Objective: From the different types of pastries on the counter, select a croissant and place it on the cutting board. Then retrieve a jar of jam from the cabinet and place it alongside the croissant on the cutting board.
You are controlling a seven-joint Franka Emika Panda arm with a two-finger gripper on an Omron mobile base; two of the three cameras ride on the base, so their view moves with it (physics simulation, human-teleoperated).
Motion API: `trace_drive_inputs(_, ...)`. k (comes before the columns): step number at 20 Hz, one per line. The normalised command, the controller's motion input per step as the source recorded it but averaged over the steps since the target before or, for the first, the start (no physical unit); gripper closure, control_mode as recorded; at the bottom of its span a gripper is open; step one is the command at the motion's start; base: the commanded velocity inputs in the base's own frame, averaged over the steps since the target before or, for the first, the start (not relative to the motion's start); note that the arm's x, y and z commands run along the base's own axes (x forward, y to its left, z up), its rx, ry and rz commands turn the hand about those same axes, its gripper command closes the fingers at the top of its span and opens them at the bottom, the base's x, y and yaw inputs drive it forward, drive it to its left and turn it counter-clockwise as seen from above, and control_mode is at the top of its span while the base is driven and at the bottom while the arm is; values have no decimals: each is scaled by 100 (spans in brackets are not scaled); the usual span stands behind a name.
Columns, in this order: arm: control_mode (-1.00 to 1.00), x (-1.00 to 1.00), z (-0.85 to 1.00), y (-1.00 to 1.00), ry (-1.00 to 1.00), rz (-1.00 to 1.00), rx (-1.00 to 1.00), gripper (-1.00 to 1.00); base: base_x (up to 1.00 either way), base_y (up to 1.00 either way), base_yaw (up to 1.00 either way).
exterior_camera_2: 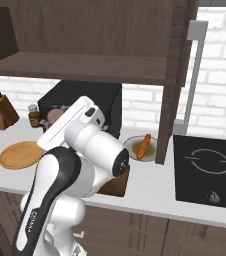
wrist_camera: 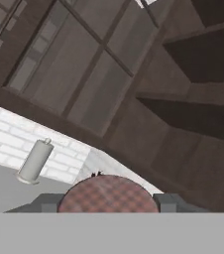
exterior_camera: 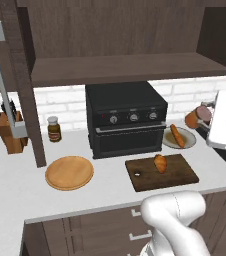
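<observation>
Your gripper [exterior_camera: 201,114] was clamped around the jar of jam [exterior_camera: 192,119], held up at the right, above the counter [exterior_camera: 15,175] and just past the plate [exterior_camera: 182,145] with the thin loaf [exterior_camera: 176,135]. The croissant [exterior_camera: 160,163] sat on the cutting board [exterior_camera: 170,176], near-left of that. My worry: swinging low over the plate could clip the loaf, or setting the jar down too close could shove the croissant off.

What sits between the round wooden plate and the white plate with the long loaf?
In the left base view, the cutting board with the croissant lies between the round wooden plate and the white plate, with the black oven behind.
</observation>
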Motion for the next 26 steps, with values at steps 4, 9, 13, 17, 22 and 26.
trace_drive_inputs(4,-100,0,-92,1,9,0,0,100,0,0,0)
trace_drive_inputs(9,-100,0,-84,1,11,0,0,100,0,0,0)
trace_drive_inputs(13,-100,0,-58,0,10,0,0,100,0,0,0)
trace_drive_inputs(17,-100,0,-48,0,22,0,-11,100,0,0,0)
trace_drive_inputs(22,-100,0,-44,0,36,0,-26,100,0,0,0)
trace_drive_inputs(26,-100,0,-34,-11,0,6,9,100,0,0,0)
